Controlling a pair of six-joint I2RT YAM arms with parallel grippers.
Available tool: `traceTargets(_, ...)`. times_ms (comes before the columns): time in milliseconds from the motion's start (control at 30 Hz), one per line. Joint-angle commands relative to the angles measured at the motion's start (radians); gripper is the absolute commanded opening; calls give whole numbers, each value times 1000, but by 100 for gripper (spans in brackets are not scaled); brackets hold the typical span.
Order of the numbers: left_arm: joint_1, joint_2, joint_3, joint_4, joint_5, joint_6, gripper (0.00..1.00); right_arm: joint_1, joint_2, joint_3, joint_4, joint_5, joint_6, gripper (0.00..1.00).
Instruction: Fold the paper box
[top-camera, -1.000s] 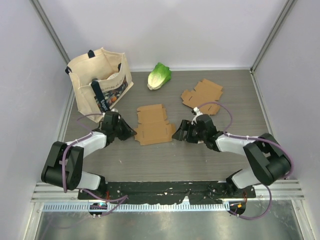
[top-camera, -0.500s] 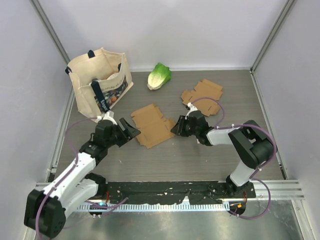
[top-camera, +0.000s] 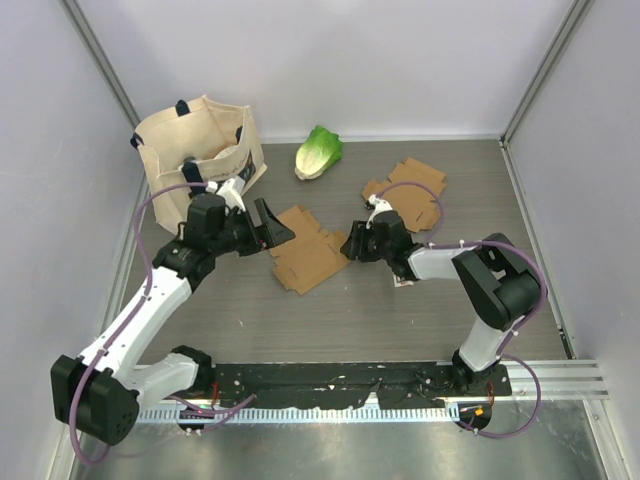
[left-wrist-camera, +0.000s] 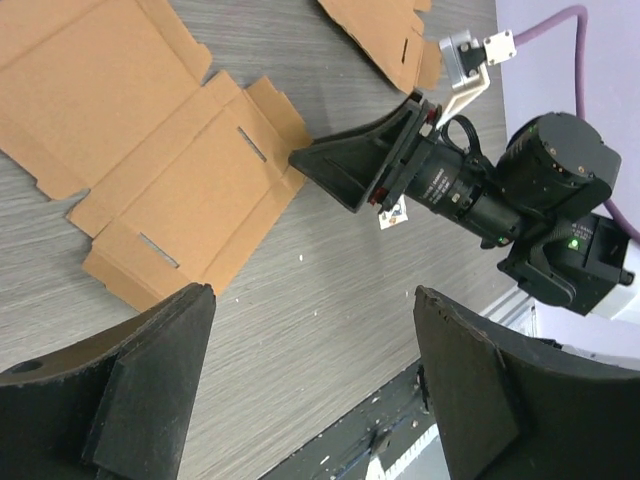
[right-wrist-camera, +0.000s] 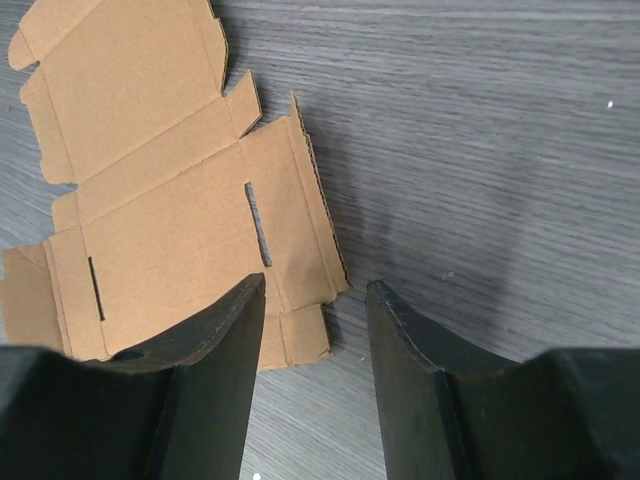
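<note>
Grey wood-grain table (top-camera: 340, 320) carries every item. Nearest the arm bases, we find the paper box blank (top-camera: 308, 252) lying flat and unfolded at mid-table. It is turned at a slant but a narrow end flap is tilted up.

We note a gripper at each side of it. The left gripper (top-camera: 275, 226) hovers high above the blank's left side, fingers (left-wrist-camera: 150, 370) spread wide with nothing between them. The right gripper (top-camera: 349, 245) points at the opposite corner, its tip touching or very nearly touching the edge. Its fingers (right-wrist-camera: 215, 360) stand moderately apart astride that edge, and we see no clamp on the card.

We judge this flanking stance is meant to steady one side while the other lifts a flap. Folding has not begun.

Farther back lies a second blank (top-camera: 408, 188), apart from the work. Toward the rear sit a lettuce (top-camera: 318, 152) and a tote bag (top-camera: 200, 165), neither involved.
</note>
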Motion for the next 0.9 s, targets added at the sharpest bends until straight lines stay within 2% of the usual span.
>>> traceTargets(0,-3,38,52,-14,98,81,87,-18,71,47,5,-73,-91,49)
traceTargets(167,-4,98,111,-54,189,163,88,-20,103,95,8,-139,-130,30)
traceTargets(233,-13,134,162,-120,178,232,84,-20,100,110,5,-145,-168,23)
traceTargets(300,-39,157,196,-164,149,284,77,-20,94,154,-55,-161,-196,4)
traceTargets(333,-50,173,225,-171,131,343,77,-20,73,170,-82,-205,-211,0)
traceTargets(367,-76,176,228,-162,127,379,77,-21,59,180,-107,-246,-234,0)
traceTargets(467,-116,185,182,16,152,544,82,-20,-13,211,-220,-429,-269,0)
traceTargets(567,-115,252,194,67,300,702,83,-18,-94,198,-280,-572,-282,0)
traceTargets(633,-114,306,290,6,378,768,84,-15,-136,185,-308,-653,-295,0)
traceTargets(667,-114,385,344,-117,456,840,82,-10,-185,171,-332,-673,-302,0)
traceTargets(700,-114,421,454,-179,481,865,79,-4,-208,162,-336,-688,-309,0)
traceTargets(767,-114,522,544,-313,540,916,76,-1,-272,139,-342,-737,-309,0)
traceTargets(867,-115,598,654,-413,644,940,72,3,-317,133,-372,-776,-315,0)
